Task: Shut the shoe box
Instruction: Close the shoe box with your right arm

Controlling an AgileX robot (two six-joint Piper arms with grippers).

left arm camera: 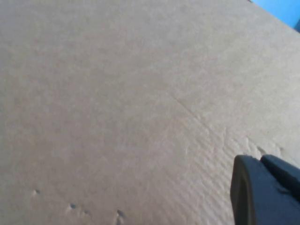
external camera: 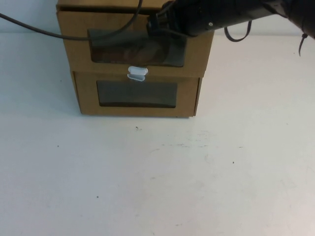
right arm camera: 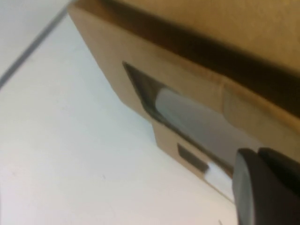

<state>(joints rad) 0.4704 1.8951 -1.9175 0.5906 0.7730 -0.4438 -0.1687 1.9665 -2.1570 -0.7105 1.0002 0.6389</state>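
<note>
Two brown boxes are stacked at the table's far side. The upper one is the shoe box [external camera: 74,49], with a clear window [external camera: 138,49] and a white pull tab [external camera: 138,71] just below it. A dark gap along its top edge shows the drawer front standing slightly out. My right gripper [external camera: 153,22] is shut and sits against the top of the drawer front; its wrist view shows the box [right arm camera: 140,56] and the shut fingertips [right arm camera: 257,155]. My left gripper [left arm camera: 260,160] is shut, close against plain cardboard [left arm camera: 117,103]; it is hidden in the high view.
The twin lower box [external camera: 187,101] has its white tab [external camera: 136,77] above its window. A black cable [external camera: 39,30] runs in from the far left over the boxes. White tabletop [external camera: 157,177] stretches in front of the stack.
</note>
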